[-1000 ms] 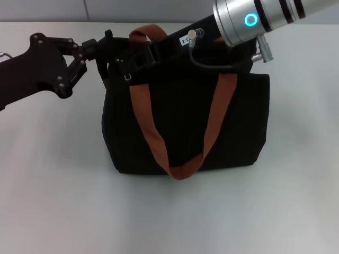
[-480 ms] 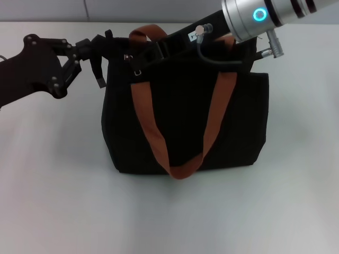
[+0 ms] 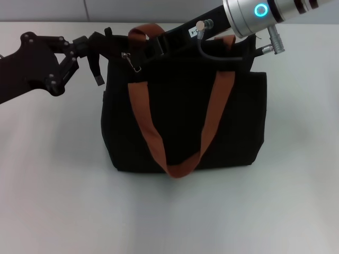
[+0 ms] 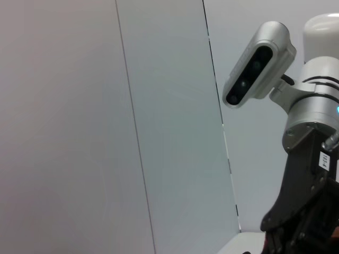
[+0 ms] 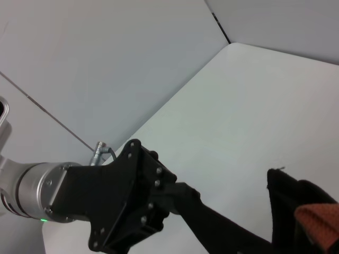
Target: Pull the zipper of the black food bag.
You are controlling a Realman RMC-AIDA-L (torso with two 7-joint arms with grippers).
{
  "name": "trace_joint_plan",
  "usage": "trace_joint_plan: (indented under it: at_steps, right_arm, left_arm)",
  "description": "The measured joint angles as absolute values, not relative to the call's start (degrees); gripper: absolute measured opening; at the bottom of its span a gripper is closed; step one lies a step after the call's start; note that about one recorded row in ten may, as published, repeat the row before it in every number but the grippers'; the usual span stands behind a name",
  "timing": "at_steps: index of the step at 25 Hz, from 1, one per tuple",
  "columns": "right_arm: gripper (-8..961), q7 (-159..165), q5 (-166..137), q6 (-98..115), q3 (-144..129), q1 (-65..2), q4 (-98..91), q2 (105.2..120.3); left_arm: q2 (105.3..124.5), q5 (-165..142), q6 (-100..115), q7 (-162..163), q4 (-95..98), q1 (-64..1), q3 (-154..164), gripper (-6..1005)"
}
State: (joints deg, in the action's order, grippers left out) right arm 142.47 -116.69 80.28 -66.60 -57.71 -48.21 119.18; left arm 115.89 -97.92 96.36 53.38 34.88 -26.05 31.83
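Zipper pull (image 3: 131,59), a small silver tab, hangs at the top edge of the black food bag (image 3: 185,121), just beside the tip of the right claw (image 3: 151,48) and between the two claws. One bag stands upright on the white worktop (image 3: 53,201), with two orange-brown straps (image 3: 212,121): one loops down the front panel, the other arches over the top near the right claw. The left claw (image 3: 98,45) sits at the bag's upper corner on the robot's left, its dark fingers against the fabric and a short black strip dangling below them; it appears clenched on that corner, though the exact grip is hard to read. The right claw reaches across the bag's top toward the tab, but black on black hides its fingers, so I cannot tell whether it has the pull. Judging by this, the step in hand is bracing the bag while securing the tab. The next move likely calls for a firm pinch on the tab and a steady draw along the zipper line, away from the left claw, which anchors the corner.
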Motion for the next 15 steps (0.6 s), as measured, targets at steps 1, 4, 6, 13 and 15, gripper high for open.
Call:
trace_joint_plan:
  at_steps: [1, 4, 6, 13, 15]
  right_arm:
    - [0, 142.6, -116.7, 80.3, -66.6, -57.6, -48.2, 119.14]
    - [0, 142.8, -116.8, 80.6, -66.6, -57.3, -48.2, 119.01]
    - [0, 143.0, -117.2, 81.0, -66.5, -57.1, -48.4, 118.95]
    - [0, 144.3, -119.7, 81.8, -66.5, -56.0, -50.9, 118.95]
    - [-1, 144.7, -120.1, 81.8, -66.4, -55.7, -51.3, 118.96]
  left_arm:
    - [115.89, -97.8, 96.4, 53.4, 34.9, -26.0, 31.7, 9]
    - [115.83, -97.7, 96.5, 53.5, 34.9, -26.0, 31.6, 9]
    - [115.78, -97.6, 96.5, 53.6, 34.9, -26.0, 31.6, 10]
    - [115.84, -97.6, 96.4, 53.6, 34.9, -26.0, 31.6, 10]
    - [115.88, -97.6, 96.4, 53.6, 34.9, -26.0, 31.6, 10]
